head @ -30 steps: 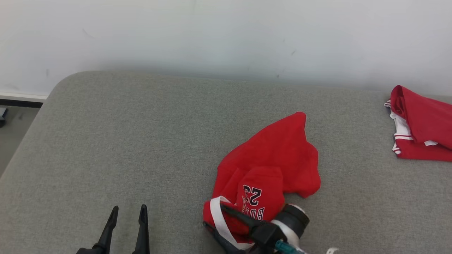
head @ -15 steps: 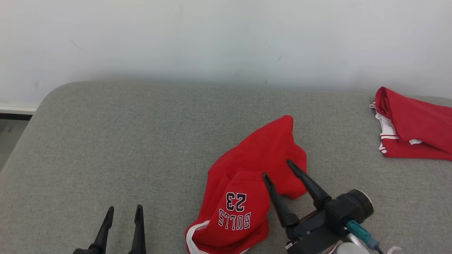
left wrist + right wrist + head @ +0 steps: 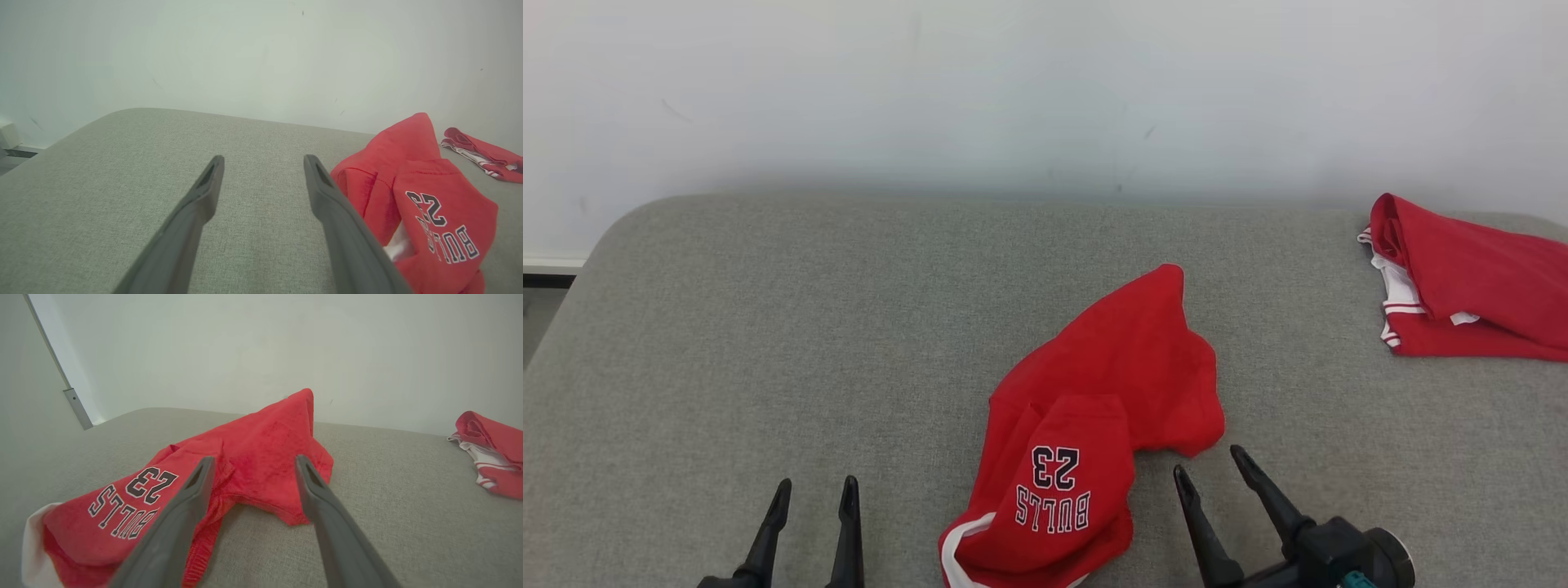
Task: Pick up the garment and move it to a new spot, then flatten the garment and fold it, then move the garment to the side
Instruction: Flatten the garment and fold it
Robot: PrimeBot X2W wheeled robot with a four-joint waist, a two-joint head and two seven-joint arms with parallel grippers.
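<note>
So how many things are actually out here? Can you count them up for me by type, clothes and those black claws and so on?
Red garments: 2, the crumpled BULLS 23 garment in the middle and a red-and-white garment at the far right.
Grippers: 2, the left gripper and the right gripper, both open and empty.
Grey padded surface: 1.
Total: 5.

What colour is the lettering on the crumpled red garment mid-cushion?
Dark lettering with white outline on the crumpled red garment; clearest in right wrist view.
</note>
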